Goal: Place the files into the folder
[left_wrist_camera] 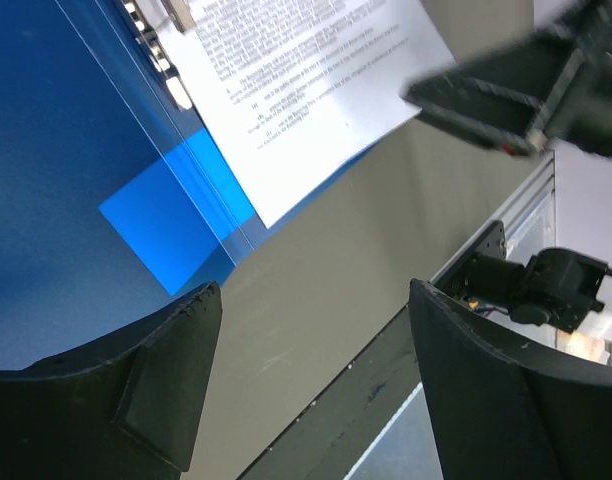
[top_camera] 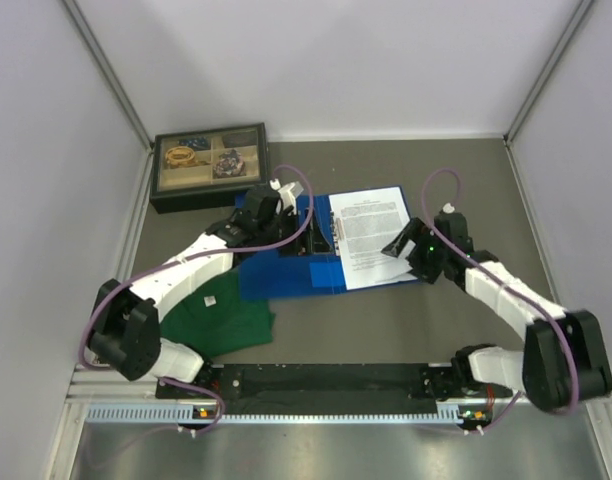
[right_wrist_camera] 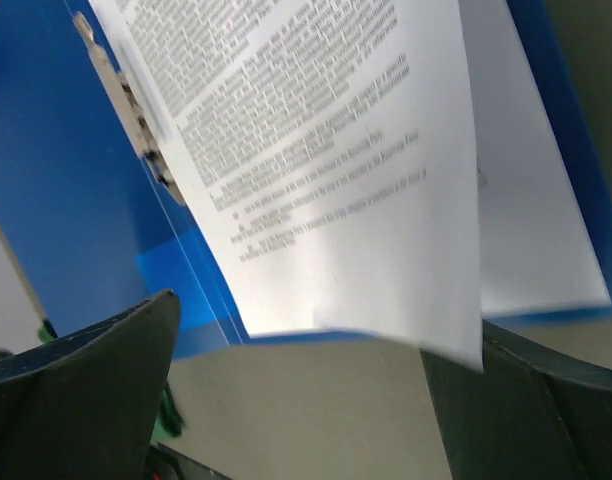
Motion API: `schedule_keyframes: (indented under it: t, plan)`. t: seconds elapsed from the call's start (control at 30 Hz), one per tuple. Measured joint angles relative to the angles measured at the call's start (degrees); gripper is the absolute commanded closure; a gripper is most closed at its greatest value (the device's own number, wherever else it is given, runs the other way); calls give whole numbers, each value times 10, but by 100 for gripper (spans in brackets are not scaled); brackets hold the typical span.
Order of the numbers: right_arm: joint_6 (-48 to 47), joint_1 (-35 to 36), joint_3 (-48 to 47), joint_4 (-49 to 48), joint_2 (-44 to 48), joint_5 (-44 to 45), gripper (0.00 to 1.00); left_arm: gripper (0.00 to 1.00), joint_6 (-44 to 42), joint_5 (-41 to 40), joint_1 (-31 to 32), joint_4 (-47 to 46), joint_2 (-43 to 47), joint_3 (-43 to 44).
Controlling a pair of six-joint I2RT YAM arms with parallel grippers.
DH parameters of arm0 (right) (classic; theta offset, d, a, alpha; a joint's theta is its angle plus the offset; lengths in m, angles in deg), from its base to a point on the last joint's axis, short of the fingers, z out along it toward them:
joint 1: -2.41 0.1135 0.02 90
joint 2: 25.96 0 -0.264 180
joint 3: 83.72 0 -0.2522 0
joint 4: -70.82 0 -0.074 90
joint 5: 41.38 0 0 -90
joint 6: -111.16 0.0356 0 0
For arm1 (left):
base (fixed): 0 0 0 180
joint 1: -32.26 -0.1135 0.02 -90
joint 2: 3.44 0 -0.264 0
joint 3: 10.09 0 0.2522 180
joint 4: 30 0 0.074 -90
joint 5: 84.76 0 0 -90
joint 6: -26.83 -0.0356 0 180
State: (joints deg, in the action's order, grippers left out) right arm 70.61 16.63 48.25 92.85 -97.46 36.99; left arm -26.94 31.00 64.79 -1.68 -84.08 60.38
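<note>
The blue folder [top_camera: 286,275] lies open mid-table, its metal rings [right_wrist_camera: 126,100] along the spine. The files [top_camera: 371,235], white printed sheets, lie on its right half. My left gripper [top_camera: 282,235] is open and empty over the folder's left cover; in the left wrist view [left_wrist_camera: 314,300] its fingers stand wide apart above the table, with the folder [left_wrist_camera: 66,150] and files [left_wrist_camera: 306,70] beyond. My right gripper [top_camera: 400,246] is open at the files' near right corner. In the right wrist view [right_wrist_camera: 321,335] the top sheet [right_wrist_camera: 326,170] has its corner raised over the right finger, above the folder [right_wrist_camera: 56,180].
A black compartment box [top_camera: 208,165] with trinkets stands at the back left. A green folded shirt [top_camera: 218,315] lies in front of the folder's left side. A black rail [top_camera: 326,385] runs along the near edge. Walls close in left and right.
</note>
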Motion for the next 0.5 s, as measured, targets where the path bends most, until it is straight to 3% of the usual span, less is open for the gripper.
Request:
schedule_keyframes:
  t: [0.13, 0.27, 0.33, 0.5]
  plan:
    - [-45, -1, -24, 156, 110, 23, 1, 21, -8, -13, -11, 16, -18, 35]
    - [-91, 1, -54, 238, 185, 49, 2, 25, -7, -17, -24, 18, -47, 71]
    - [-121, 2, -92, 238, 157, 61, 10, 26, 0, -19, -30, 11, -58, 74]
    - [-204, 4, -265, 184, -67, 47, 21, 25, 29, -25, -38, -35, -59, 37]
